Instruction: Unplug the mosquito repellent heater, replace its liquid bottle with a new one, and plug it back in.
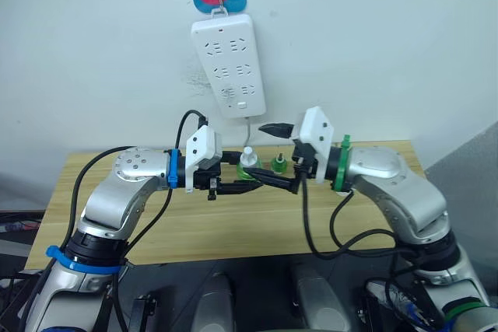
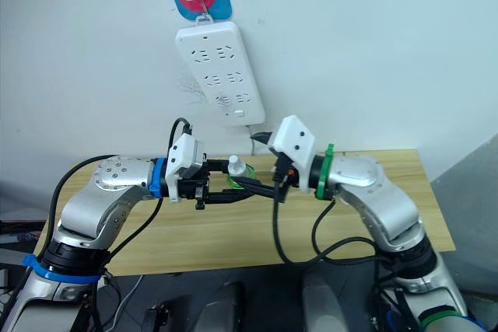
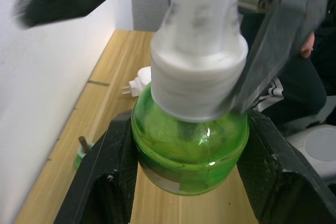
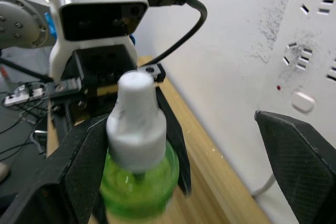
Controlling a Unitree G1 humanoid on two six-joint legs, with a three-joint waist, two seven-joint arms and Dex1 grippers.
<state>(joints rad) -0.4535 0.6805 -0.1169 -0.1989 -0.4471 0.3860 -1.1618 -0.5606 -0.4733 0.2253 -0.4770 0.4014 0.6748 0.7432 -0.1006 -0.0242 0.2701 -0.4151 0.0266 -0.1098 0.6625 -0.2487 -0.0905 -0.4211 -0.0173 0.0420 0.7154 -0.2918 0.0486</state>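
My left arm reaches in from the left with its silver elbow bent and the forearm lying level above the pale wooden table (image 1: 233, 231). At its tip my left gripper (image 1: 233, 180) has both matte black fingers (image 3: 105, 177) pressed against the round belly of the new liquid bottle (image 3: 190, 145). The bottle is clear green glass or plastic, smooth and glossy, with a pale label low on it and a chalky white cap that narrows to a cylinder. It is held upright above the table, clamped at its widest part.

Past the bottle, on the wood by the wall, lies the mosquito repellent heater (image 3: 139, 82). It is small, white and rounded, on its side with its two metal prongs pointing toward the wall, apart from both grippers. A second small green bottle (image 1: 278, 164) with a dark wick stands on the table just right of the held one.

My right arm comes in from the right, also bent and level. My right gripper (image 1: 274, 157) has its angular black fingers (image 4: 294, 156) spread wide; one lies alongside the held bottle, the other stands off near the wall.

On the wall above hangs a long white power strip (image 1: 228, 64), glossy plastic with rounded corners.
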